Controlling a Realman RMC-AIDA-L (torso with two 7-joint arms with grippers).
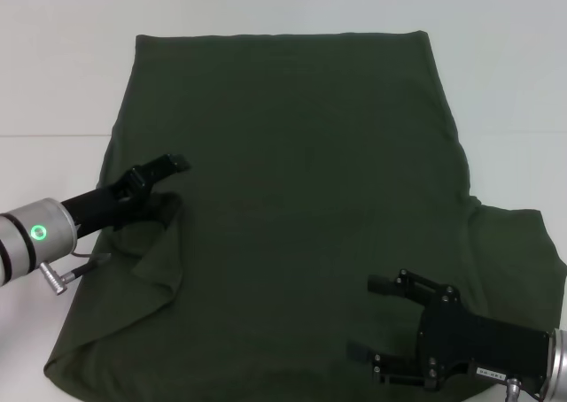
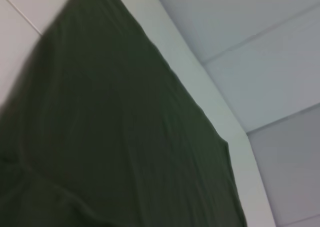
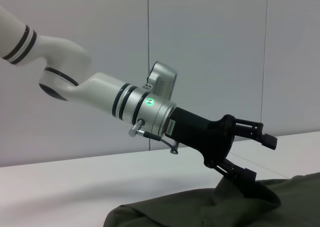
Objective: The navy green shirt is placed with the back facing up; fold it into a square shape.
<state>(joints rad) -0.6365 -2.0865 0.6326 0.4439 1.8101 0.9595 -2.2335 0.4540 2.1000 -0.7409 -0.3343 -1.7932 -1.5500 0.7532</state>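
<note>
Across the white counter (image 1: 53, 74), from near the far edge to the near edge: the navy green shirt (image 1: 301, 198), soft matte dark olive cotton, plain side up, roughly a tall trapezoid widening toward the near edge; long axis running far to near, straight hem along the far edge, one short sleeve spread flat toward the counter's right edge; left sleeve area already turned in over the body, a rumpled diagonal fold by the left edge. Faint long creases over the cloth in the left wrist view, fabric otherwise smooth; white counter rim beside the hem there.

Over the shirt's left margin, about midway between far and near edges: left gripper (image 1: 164, 182), black jaws on a silver wrist with a green light; jaws fully spread, upper one raised clear, lower one pressed into the bunched cloth at the fold; nothing pinched between them.

Near the near-right corner, above the shirt body just inside the right sleeve: right gripper (image 1: 376, 318), black and boxy; jaws wide apart, empty, pointing toward the left edge; contact with the cloth cannot be told.
</note>
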